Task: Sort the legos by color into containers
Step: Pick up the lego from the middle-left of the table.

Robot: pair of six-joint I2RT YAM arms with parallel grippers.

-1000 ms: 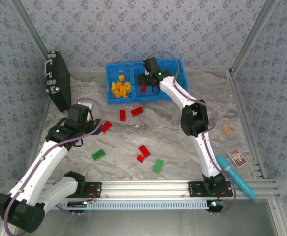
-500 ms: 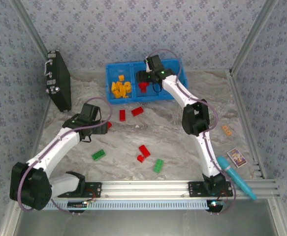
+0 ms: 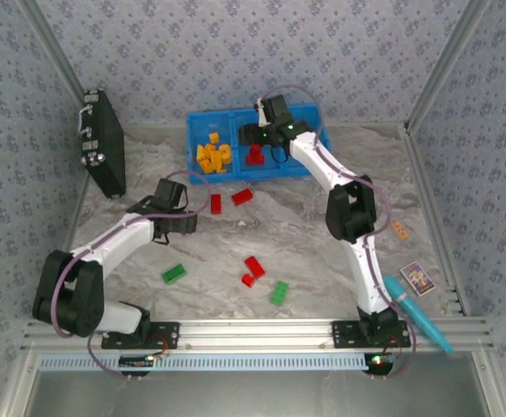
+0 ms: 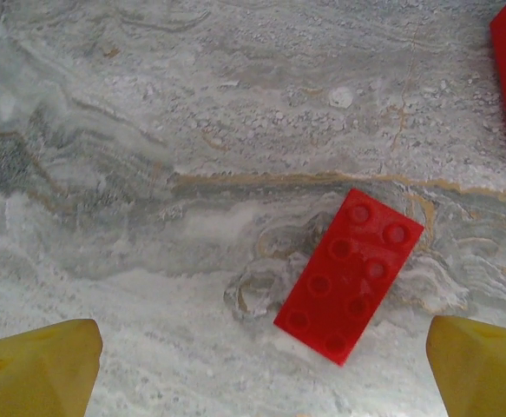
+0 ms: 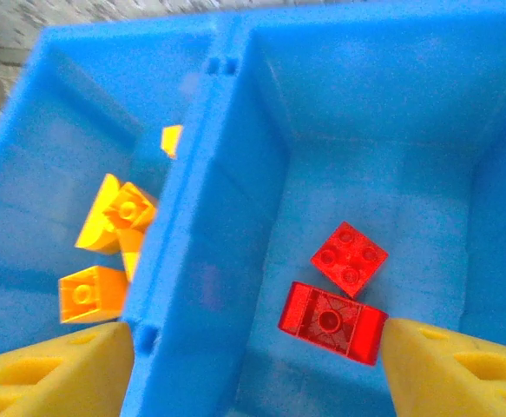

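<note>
Lab test booth: aluminium rails (image 3: 261, 330), wallpapered panels (image 3: 235, 52)

bin (image 3: 226, 179): table (image 3: 305, 234) rear | bricks (image 3: 254, 266): before bin | case (image 3: 105, 143): far left

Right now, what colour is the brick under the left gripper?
The brick is red, clearest from the left wrist.
</note>
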